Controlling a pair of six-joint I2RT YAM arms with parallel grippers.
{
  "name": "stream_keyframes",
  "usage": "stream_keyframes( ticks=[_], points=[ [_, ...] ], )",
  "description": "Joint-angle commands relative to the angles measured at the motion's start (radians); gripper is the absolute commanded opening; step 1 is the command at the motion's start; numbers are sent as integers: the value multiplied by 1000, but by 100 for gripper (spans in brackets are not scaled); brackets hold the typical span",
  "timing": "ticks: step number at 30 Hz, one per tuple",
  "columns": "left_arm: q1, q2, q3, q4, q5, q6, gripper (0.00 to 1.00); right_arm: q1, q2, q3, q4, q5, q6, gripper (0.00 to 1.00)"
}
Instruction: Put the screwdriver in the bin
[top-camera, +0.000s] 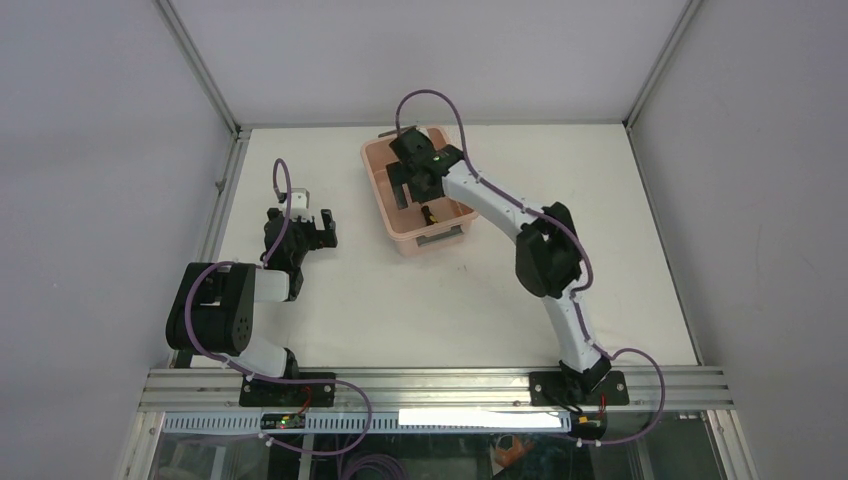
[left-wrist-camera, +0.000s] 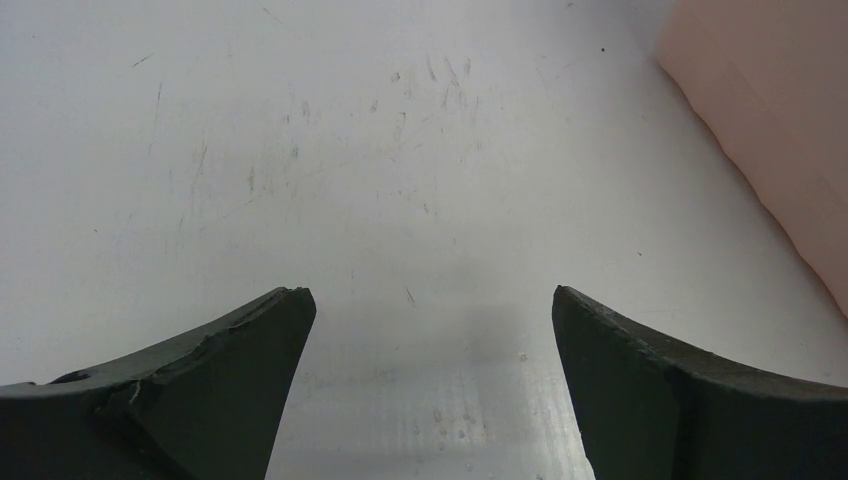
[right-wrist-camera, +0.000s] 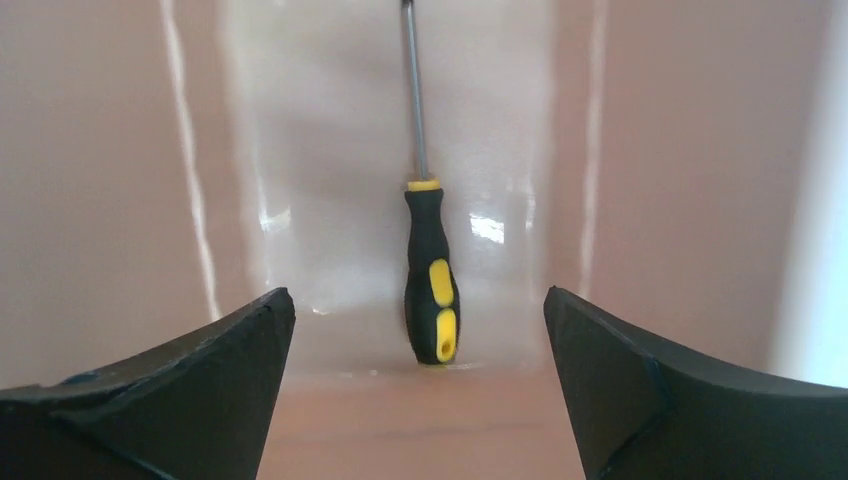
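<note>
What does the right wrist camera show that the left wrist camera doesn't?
Only the right wrist: the screwdriver inside the bin, handle toward the camera, shaft pointing away, seen between the spread fingers of the right gripper. Only the left wrist: scratched table under the left gripper. Both: pink bin plastic, seen from inside in the right wrist view and as an outer wall at the left wrist view's right edge, and open jaws holding nothing.

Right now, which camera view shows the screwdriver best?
The right wrist view: the screwdriver lies in the bin, with its handle and most of the shaft clear. The top external view shows only a small dark bit of it inside the bin. The left wrist view shows none.
</note>
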Motion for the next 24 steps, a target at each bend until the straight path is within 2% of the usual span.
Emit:
stream_keyframes(
  ticks=[1,7,10,18,24],
  points=[
    [-7,-22,5,27,9,-16,99,-3,-290,-41,59,39,-65,99],
    [-6,-22,5,27,9,-16,99,-27,-540,-259,112,112,-90,99],
    [-6,-22,5,27,9,-16,99,-80,-647,-374,114,155,-83,99],
    [-6,-23,5,27,10,-16,99,-387,-932,-597,124,86,-68,99],
    [-6,-22,5,27,9,-16,99,-586,-1012,-654,119,27,-51,99]
  ],
)
